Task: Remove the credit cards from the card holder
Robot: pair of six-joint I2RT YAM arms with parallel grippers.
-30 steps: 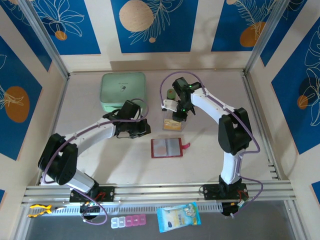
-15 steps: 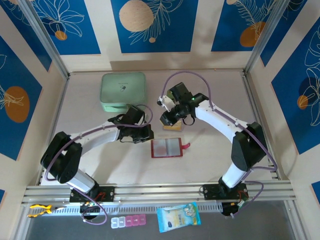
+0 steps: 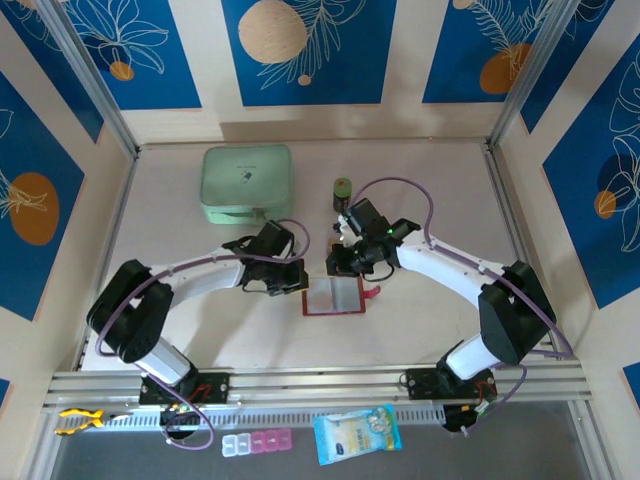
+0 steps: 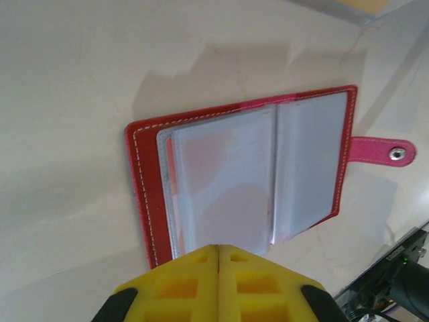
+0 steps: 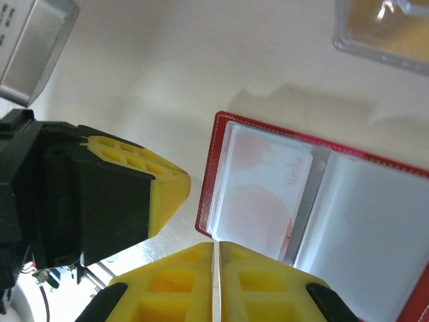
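Card holder (image 3: 335, 296) lies open on the table (image 3: 430, 180) at the centre of the overhead frame, its snap tab (image 3: 374, 292) to the right and a pale credit card (image 5: 263, 191) showing in its left sleeve. Left gripper (image 3: 292, 279), jaws pressed together and empty, sits just beside its left edge. The right gripper (image 3: 347, 264), pads all but touching, hangs at its upper edge, near a clear tray (image 5: 343, 43).
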